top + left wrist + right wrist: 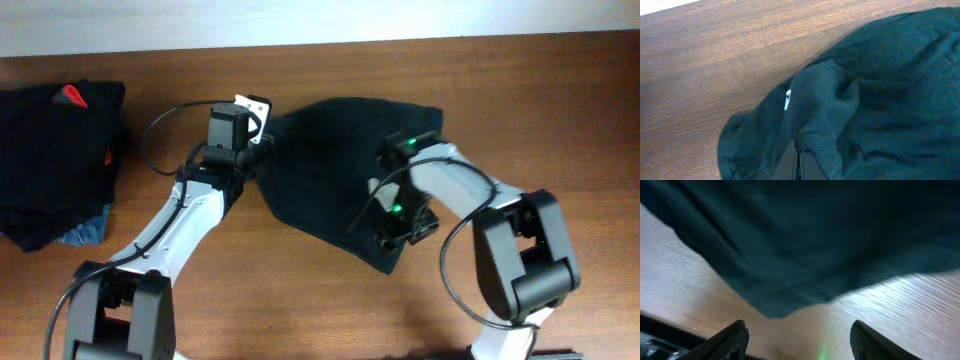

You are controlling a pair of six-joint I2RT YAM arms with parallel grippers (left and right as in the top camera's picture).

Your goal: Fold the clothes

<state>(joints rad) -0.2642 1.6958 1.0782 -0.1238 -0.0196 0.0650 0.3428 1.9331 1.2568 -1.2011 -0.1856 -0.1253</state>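
Left gripper (799,166) sat at the left edge of the black garment (335,165), its jaws pressed together on a raised fold of the cloth, as my left wrist camera showed. A small white mark (787,100) lay on the fabric just beyond that fold. From overhead I saw the garment rumpled on the wooden table (300,300), around the middle and between my two arms. My right gripper (800,339) hovered at the garment's opposite side with its fingers (732,340) spread wide and nothing between them. Its wrist camera looked across bare wood to the edge of the cloth, somewhat blurred, just ahead of the fingertips. Well apart, at the table's left end, lay a pile of dark clothes (55,150), with a scrap of red (72,96) on top and something blue (85,232) poking out beneath.
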